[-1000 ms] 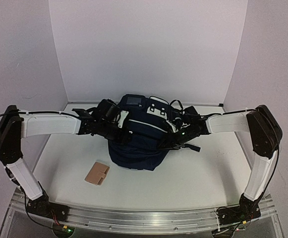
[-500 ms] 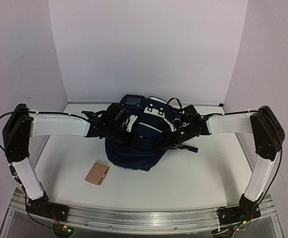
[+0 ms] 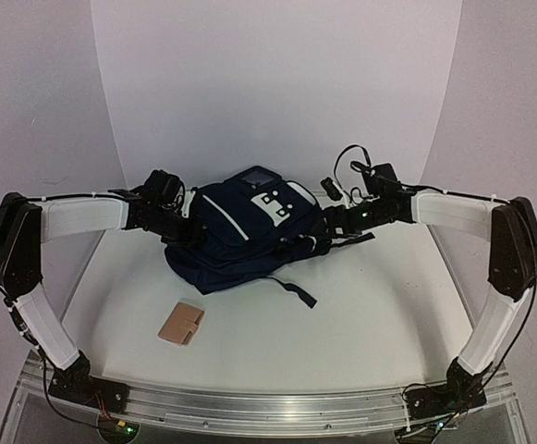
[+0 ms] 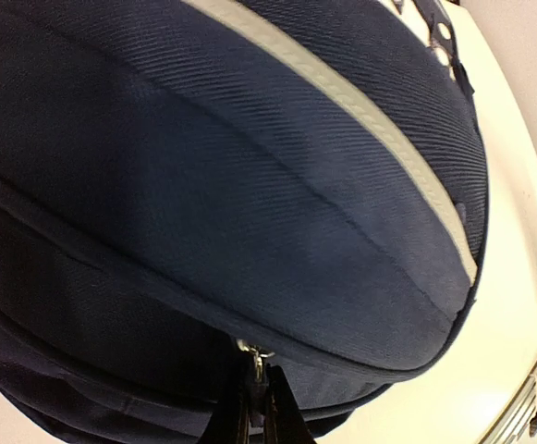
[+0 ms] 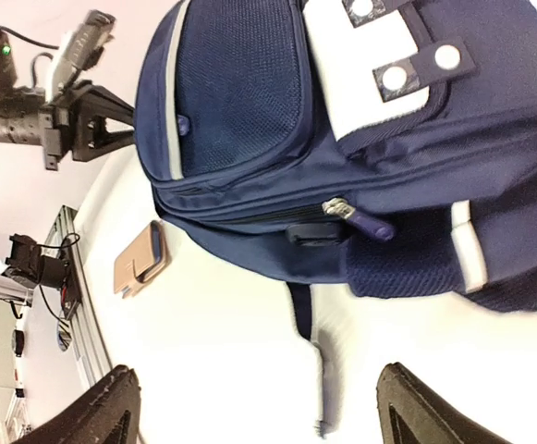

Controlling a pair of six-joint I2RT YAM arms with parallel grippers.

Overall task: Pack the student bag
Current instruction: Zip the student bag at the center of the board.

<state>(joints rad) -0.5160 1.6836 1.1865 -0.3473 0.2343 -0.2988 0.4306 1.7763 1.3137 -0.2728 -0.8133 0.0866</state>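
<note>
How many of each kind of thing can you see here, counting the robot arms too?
backpack: 1
tan wallet: 1
robot arms: 2
Total: 4

I see white flat tabletop (image 3: 379,314) across lower half of frame. Large dark navy fabric backpack (image 3: 240,236) lying on it at centre, slightly left. Its black strap (image 3: 298,293) trails onto bare surface toward lower right. Small tan flat folded case (image 3: 181,324) at lower left, apart from backpack. Aluminium rail (image 3: 268,407) along bottom edge.
</note>
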